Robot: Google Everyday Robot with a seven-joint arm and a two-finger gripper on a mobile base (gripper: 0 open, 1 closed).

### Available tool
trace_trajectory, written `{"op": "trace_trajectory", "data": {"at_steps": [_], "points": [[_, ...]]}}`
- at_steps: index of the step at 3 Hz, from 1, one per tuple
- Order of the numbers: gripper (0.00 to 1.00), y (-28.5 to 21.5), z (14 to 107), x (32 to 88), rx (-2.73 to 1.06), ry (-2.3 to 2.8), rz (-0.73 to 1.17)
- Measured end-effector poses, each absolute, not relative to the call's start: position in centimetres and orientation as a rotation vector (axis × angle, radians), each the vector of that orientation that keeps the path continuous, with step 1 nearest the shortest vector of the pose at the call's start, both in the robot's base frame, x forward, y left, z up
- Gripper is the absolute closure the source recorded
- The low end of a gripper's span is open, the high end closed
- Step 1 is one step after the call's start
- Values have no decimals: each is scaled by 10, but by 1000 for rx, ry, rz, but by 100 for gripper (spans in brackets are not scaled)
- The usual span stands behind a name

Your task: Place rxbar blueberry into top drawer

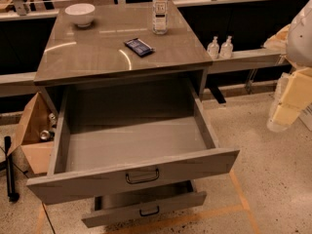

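Note:
The rxbar blueberry (139, 46), a flat dark navy bar, lies on the grey cabinet top (97, 57), right of its middle. The top drawer (131, 145) is pulled wide open below it, with nothing in it and a dark bar handle (142, 176) on the front panel. My gripper (286, 108) hangs on the arm at the right edge of the view. It is beside the cabinet and higher than its top, well away from the bar, and holds nothing that I can see.
A clear bottle (160, 9) stands behind the bar and a white bowl (80, 13) sits at the back left. A narrower lower drawer (146, 206) is partly open. A cardboard box (34, 130) stands at the left. Two small bottles (219, 48) sit on a ledge at the right.

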State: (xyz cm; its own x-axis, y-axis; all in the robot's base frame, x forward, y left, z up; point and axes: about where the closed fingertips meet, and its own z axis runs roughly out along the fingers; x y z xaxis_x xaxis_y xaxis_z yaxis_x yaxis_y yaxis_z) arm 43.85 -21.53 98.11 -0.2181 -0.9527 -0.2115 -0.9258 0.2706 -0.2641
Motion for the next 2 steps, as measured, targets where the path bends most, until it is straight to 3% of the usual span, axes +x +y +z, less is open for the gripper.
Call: {"op": "trace_trajectory", "data": {"at_steps": [2], "points": [[0,-210,981,450,-1622,2230,-70]]}}
